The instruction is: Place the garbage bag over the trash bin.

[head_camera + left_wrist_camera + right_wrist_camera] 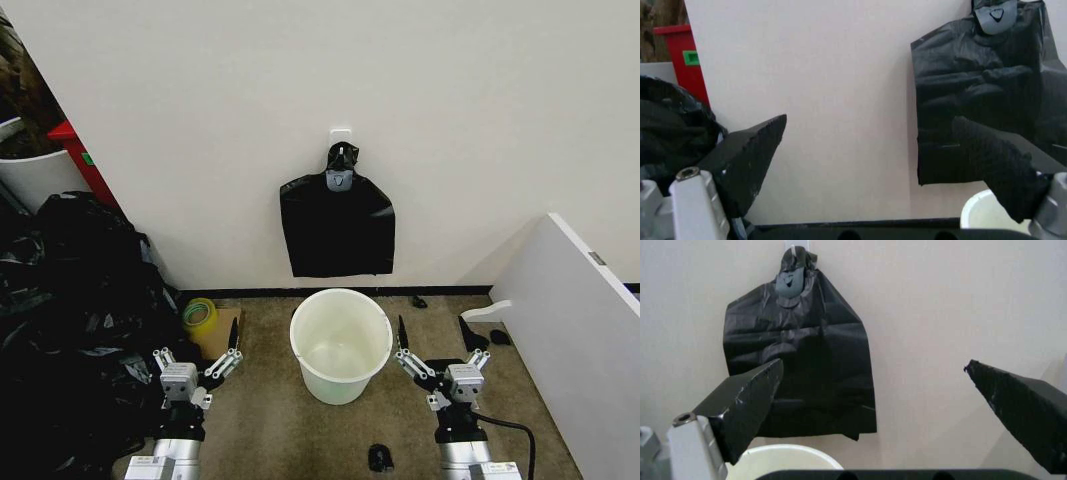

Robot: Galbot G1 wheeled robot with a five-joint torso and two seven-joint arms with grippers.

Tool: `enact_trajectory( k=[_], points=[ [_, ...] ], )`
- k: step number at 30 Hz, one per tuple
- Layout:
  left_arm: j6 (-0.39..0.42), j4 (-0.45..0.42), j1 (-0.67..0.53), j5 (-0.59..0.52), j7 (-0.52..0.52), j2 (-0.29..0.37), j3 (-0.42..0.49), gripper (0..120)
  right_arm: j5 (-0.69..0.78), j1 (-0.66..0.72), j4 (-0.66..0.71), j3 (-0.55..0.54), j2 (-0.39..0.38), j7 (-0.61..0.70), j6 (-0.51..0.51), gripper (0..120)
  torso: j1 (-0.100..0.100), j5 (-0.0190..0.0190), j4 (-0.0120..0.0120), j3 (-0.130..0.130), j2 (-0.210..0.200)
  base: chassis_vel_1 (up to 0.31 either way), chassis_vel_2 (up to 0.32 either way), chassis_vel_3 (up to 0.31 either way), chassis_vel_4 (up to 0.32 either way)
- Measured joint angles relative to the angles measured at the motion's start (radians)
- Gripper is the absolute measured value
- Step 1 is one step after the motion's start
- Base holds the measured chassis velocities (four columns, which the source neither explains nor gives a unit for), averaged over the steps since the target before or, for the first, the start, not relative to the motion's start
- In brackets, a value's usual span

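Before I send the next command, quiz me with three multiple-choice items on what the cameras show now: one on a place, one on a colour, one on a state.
1. Where is the flat black bag bundle?
A. On a hook on the wall above the trash bin
B. Lying inside the trash bin
C. Held in the left tool

2. What colour is the trash bin?
A. Red
B. Cream-white
C. Black

3. What state are the two tools in?
A. Both shut on the bag
B. Left open, right shut
C. Both open and holding nothing

Answers:
1. A, the head view shows it hanging from a white hook, straight above the bin.
2. B, its walls and rim are pale, and its inside is bare.
3. C, the left tool and right tool flank the bin with fingers spread and nothing between them.
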Motion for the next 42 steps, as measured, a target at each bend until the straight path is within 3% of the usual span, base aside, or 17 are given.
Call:
enact_trajectory(
  k=[14,22,25,32,42],
  points=[
    [-0.004,0.017,-0.003,0.001,0.000,-0.002,0.000,97,0.041,0.024,-0.016,-0.009,-0.009,0.000,-0.030,100,0.000,0.0000,-0.0001,0.000,0.000,0.000,0.000,0.000,0.000],
    [-0.018,0.044,-0.016,-0.023,0.016,0.017,0.007,97,0.257,0.126,-0.037,-0.043,-0.063,-0.020,-0.122,100,0.000,-0.0001,-0.0001,0.000,0.000,0.000,0.000,0.000,0.000],
    [-0.016,0.062,-0.033,-0.051,0.031,0.037,0.014,97,0.417,0.246,-0.073,-0.039,-0.109,-0.041,-0.171,100,0.000,-0.0001,-0.0005,0.000,0.000,0.000,0.000,0.000,0.000],
    [-0.023,0.065,-0.013,-0.049,0.035,0.025,-0.001,97,0.605,0.443,-0.154,-0.098,-0.187,-0.088,-0.238,100,0.000,0.0002,0.0001,0.000,0.000,0.000,0.000,0.000,0.000],
    [-0.031,0.074,-0.004,-0.030,0.036,0.002,-0.004,97,0.749,0.758,-0.296,-0.212,-0.187,-0.094,-0.306,100,0.000,-0.0001,0.0003,0.000,0.000,0.000,0.000,0.000,0.000]
  ],
)
